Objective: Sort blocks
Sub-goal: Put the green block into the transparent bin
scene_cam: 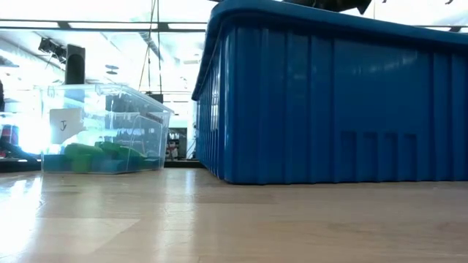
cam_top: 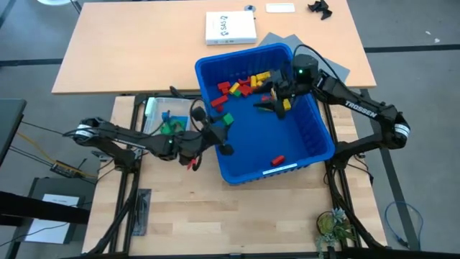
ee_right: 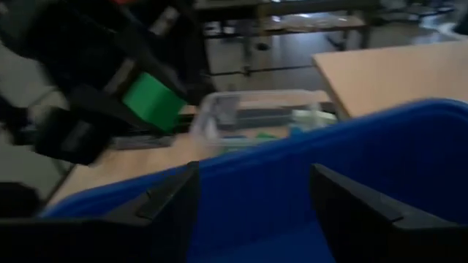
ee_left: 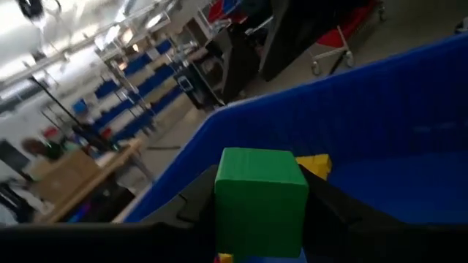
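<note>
1. the large blue plastic bin (cam_top: 302,144) held a heap of small red and yellow plastic bricks (cam_top: 241,85) toward its twelve o'clock wall, with one lone red brick (cam_top: 277,159) near six o'clock.
2. the small clear plastic tub (scene_cam: 102,131), at the bin's nine o'clock, held green and blue pieces.
3. the left gripper (ee_left: 259,219) pinched a plain green cube-shaped brick (ee_left: 259,197) at the bin's nine o'clock rim.
4. the right gripper (ee_right: 252,208) hung spread and empty above the bin.
</note>
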Tool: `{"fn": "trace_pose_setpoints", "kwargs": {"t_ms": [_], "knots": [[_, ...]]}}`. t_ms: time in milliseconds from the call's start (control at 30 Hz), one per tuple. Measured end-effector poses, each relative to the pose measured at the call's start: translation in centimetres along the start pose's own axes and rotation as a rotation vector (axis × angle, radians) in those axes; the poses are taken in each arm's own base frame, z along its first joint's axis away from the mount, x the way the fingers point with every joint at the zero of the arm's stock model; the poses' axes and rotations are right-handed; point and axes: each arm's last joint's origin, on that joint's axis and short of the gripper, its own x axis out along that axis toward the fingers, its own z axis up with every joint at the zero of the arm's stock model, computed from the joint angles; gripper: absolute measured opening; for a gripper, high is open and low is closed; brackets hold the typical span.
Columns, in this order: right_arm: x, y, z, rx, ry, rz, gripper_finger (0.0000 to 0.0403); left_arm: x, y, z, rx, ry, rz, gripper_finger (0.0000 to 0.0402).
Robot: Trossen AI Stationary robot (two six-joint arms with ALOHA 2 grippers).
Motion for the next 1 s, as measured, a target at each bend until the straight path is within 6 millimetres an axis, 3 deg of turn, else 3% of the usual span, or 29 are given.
{"fn": "trace_pose_setpoints", "kwargs": {"t_ms": [300,533,1000], "knots": [[0.8,-2.2,-1.1,0.033,0.051,-0.097,0.0250,-2.7,4.3,-0.8,-0.158,0.128,-0.033,0.0148],[2.0,-3.1,-2.2,0.053,0.096,-0.107,0.0247,-4.6,7.0,-3.1,-0.288,0.303,-0.010,0.0148],[2.5,-3.8,-3.2,0.023,0.181,-0.185,0.0244,-6.1,9.4,-7.9,-0.449,0.676,0.166,0.0148]]}}
